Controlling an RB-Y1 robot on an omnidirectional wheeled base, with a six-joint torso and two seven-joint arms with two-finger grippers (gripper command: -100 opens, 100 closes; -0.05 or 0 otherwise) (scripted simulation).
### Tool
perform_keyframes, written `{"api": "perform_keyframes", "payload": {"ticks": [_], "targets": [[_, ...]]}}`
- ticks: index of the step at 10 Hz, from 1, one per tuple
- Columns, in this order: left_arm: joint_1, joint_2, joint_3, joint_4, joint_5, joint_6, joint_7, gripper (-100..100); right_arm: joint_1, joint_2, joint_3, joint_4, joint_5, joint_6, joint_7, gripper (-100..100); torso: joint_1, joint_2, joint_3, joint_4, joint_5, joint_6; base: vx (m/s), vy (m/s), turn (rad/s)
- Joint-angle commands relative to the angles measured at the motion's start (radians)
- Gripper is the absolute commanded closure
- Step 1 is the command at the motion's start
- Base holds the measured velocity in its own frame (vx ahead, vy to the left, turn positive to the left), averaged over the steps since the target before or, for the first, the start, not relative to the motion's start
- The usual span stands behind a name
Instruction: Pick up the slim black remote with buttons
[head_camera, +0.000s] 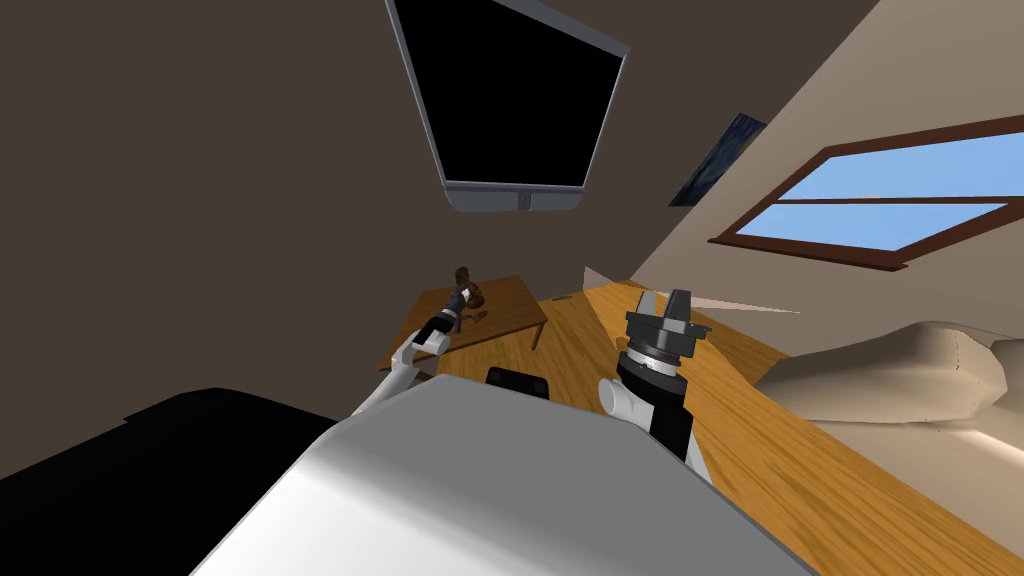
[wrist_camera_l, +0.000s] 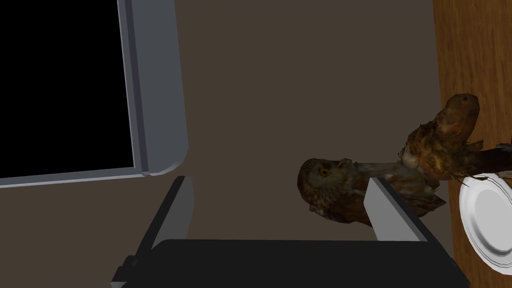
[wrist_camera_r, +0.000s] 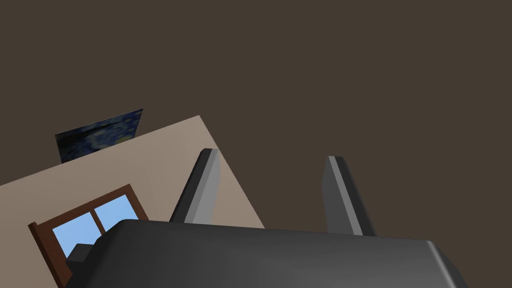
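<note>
Blades of left pincer (wrist_camera_l: 278, 182) spread near mottled brown owl (wrist_camera_l: 330, 192).

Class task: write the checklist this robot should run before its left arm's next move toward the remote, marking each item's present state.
1. Left gripper open: ok.
2. Remote sighted: cannot tell; nothing on the wooden table reads plainly as one.
3. Way ahead free: not ok; owl figure and white plate lie just beyond the left gripper.
4. Right gripper open, held away from the table: ok.
</note>
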Motion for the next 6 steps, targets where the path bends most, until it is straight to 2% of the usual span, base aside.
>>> {"api": "perform_keyframes", "payload": {"ticks": [1,5,6], "targets": [[0.0,0.0,0.0,0.0,0.0,0.0,0.0,-100,0.0,0.0,0.0,0.0,0.0,0.0,0.0,0,0.0,0.0,0.0,0.0,0.0,0.0,-0.006,0.008,0.023],[0.0,0.0,0.0,0.0,0.0,0.0,0.0,-100,0.0,0.0,0.0,0.0,0.0,0.0,0.0,0,-0.001,-0.001,0.0,0.0,0.0,0.0,0.002,-0.002,-0.005],[0.003,0.011,0.034,0.01,0.012,0.041,-0.009,-100,0.0,0.0,0.0,0.0,0.0,0.0,0.0,0,-0.001,0.0,0.0,0.0,0.0,0.0,-0.006,0.031,-0.112]]}}
